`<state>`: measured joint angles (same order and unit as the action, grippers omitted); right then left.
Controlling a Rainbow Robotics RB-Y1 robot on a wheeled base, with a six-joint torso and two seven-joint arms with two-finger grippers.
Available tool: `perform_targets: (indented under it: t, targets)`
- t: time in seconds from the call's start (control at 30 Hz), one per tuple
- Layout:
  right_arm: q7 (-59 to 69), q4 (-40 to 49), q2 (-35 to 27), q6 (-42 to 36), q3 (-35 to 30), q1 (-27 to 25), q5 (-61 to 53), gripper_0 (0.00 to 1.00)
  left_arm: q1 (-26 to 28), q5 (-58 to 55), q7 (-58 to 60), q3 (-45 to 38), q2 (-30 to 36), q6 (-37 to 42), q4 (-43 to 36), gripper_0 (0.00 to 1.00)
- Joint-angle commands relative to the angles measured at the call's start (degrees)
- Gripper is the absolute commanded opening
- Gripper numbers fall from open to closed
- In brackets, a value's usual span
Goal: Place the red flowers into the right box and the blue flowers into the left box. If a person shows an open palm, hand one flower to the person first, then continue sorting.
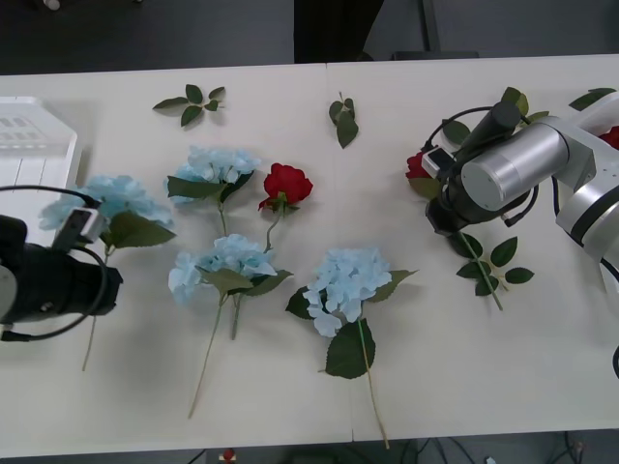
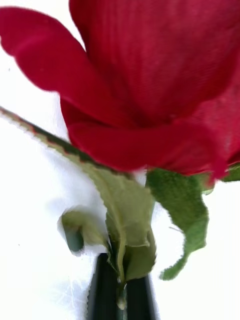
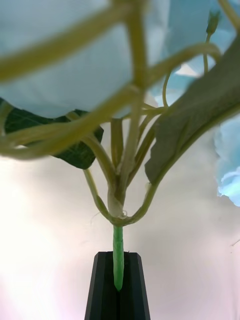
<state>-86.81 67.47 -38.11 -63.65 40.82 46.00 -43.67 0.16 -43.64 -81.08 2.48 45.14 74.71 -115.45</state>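
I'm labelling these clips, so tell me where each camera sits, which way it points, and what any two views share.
Front view: above the arms, looking forward and down at the table; both arms show.
Right wrist view: on the right wrist, looking along the right tool, black fingers shut on a red rose stem.
Left wrist view: on the left wrist, looking along the left tool, shut on a blue flower stem.
Shared: the front view shows that same rose and blue flower.
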Motion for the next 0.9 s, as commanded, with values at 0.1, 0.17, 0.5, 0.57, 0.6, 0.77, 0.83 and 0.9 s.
perform_targets:
  t: [0.1, 0.17, 0.5, 0.57, 0.6, 0.77, 0.83, 0.9]
  targets:
    - [2.09, 1.43, 0.58, 1.6, 0.32, -0.21, 0.87, 0.77, -6.75, -4.08, 0.22, -11.19, 10.59, 8.88, -1.62, 0.0]
    - [2.0, 1.7, 0.32, 1.69, 0.32, -0.21, 0.96, 0.83, -9.04, -4.0, -0.13, -12.06, 13.4, 10.98, 0.66, 0.0]
    - [2.7, 1.17, 0.4, 1.6, 0.4, -0.3, 0.96, 0.89, -21.87, -0.3, -11.3, -8.99, 19.46, 6.15, 28.79, 0.0]
    - [2.79, 0.82, 0.32, 1.6, 0.4, -0.3, 0.69, 0.89, -23.45, 1.89, -14.29, -7.49, 19.46, 2.37, 34.5, 0.0]
    - [2.88, 0.82, 0.4, 1.6, 0.4, -0.3, 0.61, 0.89, -23.89, 2.77, -15.25, -6.79, 19.46, 0.97, 36.26, 0.0]
    - [3.67, -0.41, 0.49, 1.69, 0.32, -0.21, -0.1, 0.89, -26.09, 4.53, -17.01, -1.69, 19.46, -3.52, 41.27, 0.0]
    - [3.58, -1.38, 0.58, 1.95, 0.4, -0.12, -0.18, 0.89, -26.97, 5.67, -16.83, 0.94, 19.38, -5.01, 42.68, 0.0]
    - [3.58, -1.64, 0.58, 1.77, 0.4, -0.21, -0.27, 0.89, -27.23, 6.81, -16.66, 2.26, 19.38, -6.07, 43.38, 0.14]
